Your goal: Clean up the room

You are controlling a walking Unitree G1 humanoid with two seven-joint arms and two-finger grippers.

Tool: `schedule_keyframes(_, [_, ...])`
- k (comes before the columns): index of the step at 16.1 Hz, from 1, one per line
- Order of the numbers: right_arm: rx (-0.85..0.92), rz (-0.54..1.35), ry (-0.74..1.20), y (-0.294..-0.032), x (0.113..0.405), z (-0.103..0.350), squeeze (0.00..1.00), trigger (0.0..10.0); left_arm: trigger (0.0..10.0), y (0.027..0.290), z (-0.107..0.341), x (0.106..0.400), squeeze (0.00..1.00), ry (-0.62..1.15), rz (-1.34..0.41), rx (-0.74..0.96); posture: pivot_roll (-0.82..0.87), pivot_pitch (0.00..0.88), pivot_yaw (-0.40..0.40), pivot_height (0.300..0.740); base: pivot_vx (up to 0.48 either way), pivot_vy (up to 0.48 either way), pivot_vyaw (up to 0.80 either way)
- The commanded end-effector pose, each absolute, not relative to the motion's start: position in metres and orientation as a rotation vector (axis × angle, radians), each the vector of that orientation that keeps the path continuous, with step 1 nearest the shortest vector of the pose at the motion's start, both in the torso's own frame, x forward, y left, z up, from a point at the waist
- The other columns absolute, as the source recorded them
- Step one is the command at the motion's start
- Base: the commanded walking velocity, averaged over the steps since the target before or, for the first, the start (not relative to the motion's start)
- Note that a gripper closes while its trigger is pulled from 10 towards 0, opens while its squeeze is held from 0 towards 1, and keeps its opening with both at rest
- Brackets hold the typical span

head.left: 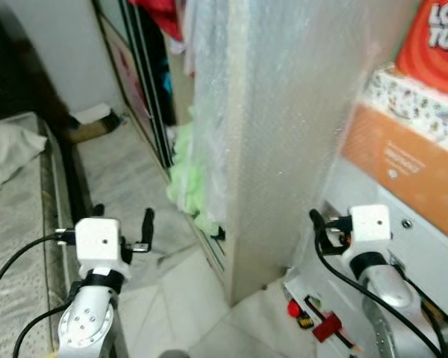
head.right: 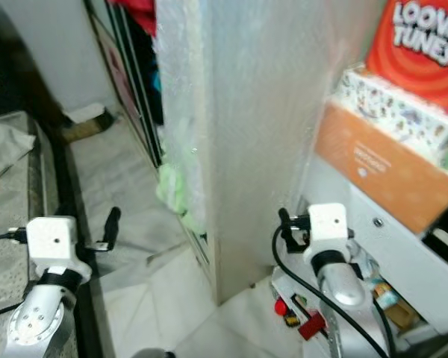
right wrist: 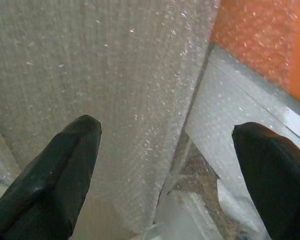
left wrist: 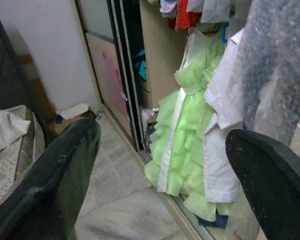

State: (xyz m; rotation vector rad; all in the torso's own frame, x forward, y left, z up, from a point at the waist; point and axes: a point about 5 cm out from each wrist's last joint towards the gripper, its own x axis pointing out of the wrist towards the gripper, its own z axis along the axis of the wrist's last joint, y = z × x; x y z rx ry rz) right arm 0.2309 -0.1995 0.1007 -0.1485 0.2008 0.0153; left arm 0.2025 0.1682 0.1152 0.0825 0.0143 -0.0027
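Right end effector facing bubble-wrapped panel

Evenly, softly lit throughout, without hard shadows. Slightly blurred in both eye views, softest on the orange box lettering. Pale glare across the bubble-wrapped panel. Dark in the far left corner. Wrist fingers close up and out of focus.

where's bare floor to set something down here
Bare tiles run between the bed and the wardrobe's sliding doors, ahead of the left hand. It is crowded by the bubble-wrapped panel, green dress, stacked boxes and red bits near the right hand.
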Motion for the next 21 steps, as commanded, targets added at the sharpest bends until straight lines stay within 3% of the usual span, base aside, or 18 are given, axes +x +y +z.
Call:
schedule_keyframes(1, [-0.148, 0.032, 0.178, -0.1978, 0.2309, 0.1065, 0.00, 10.0, 10.0, 0.1718, 0.1179, 0.2038, 0.00, 0.012, 0.000, 0.097, -0.02, 0.000, -0.035, 0.740, 0.000, 0.000, 0.00])
schedule_keyframes(21, [-0.157, 0.062, 0.195, -0.1957, 0.2379, 0.0968, 0.00, 10.0, 10.0, 0.1680, 0.1180, 0.2134, 0.00, 0.009, -0.036, 0.106, -0.02, 0.000, -0.031, 0.740, 0.000, 0.000, 0.71])
